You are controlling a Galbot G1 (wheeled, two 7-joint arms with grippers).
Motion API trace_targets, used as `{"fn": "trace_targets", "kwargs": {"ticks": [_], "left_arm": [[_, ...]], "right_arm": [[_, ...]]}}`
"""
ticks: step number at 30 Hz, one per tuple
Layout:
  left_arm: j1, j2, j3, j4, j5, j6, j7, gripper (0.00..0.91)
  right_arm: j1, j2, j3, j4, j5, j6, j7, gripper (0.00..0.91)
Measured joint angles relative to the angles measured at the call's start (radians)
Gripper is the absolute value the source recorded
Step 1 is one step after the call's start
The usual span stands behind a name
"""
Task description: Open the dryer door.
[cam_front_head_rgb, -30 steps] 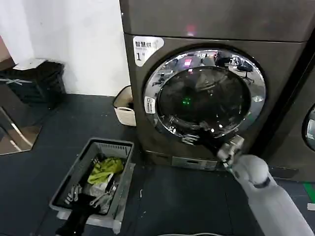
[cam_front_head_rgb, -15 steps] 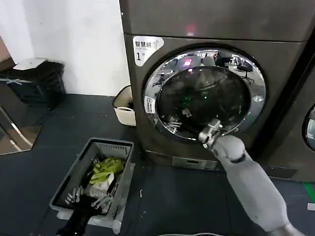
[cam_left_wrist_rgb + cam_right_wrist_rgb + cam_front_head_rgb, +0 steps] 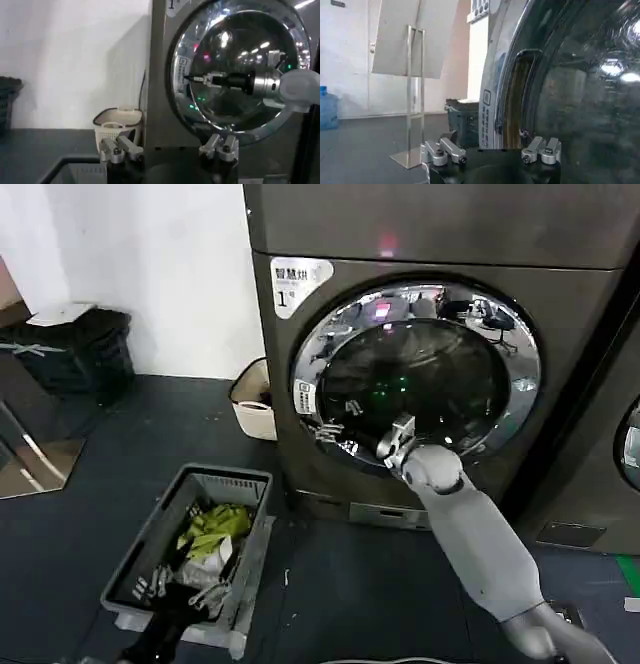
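So the dryer [image 3: 440, 384] takes up most of the head view, and the dryer door [image 3: 415, 374] is shut flush against it, right ahead of the right gripper [image 3: 335, 432]. That gripper sits at the door's lower rim on the sticker side, jaws looking wide apart with nothing held, though it's hard to be sure. In the right wrist view there's a recessed handle slot [image 3: 520, 100] in the rim just in front of the jaws. I'd say hook into that slot squarely, then pull outward along the hinge arc, not straight back. The left gripper [image 3: 167, 150] hangs low, jaws open, holding nothing.
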Motion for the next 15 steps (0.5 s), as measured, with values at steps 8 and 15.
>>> {"fn": "trace_targets", "kwargs": {"ticks": [8,15], "left_arm": [[-0.010,-0.003,-0.002,-0.004,0.002,0.030,0.000,0.907],[-0.039,0.003,-0.026,0.017,-0.033,0.021,0.063,0.907]], "right_arm": [[0.019,0.013,-0.015,-0.022,0.030,-0.015,-0.053,0.907],[0.002,-0.005,0.003,0.008,0.035,-0.036,-0.143,0.907]]}}
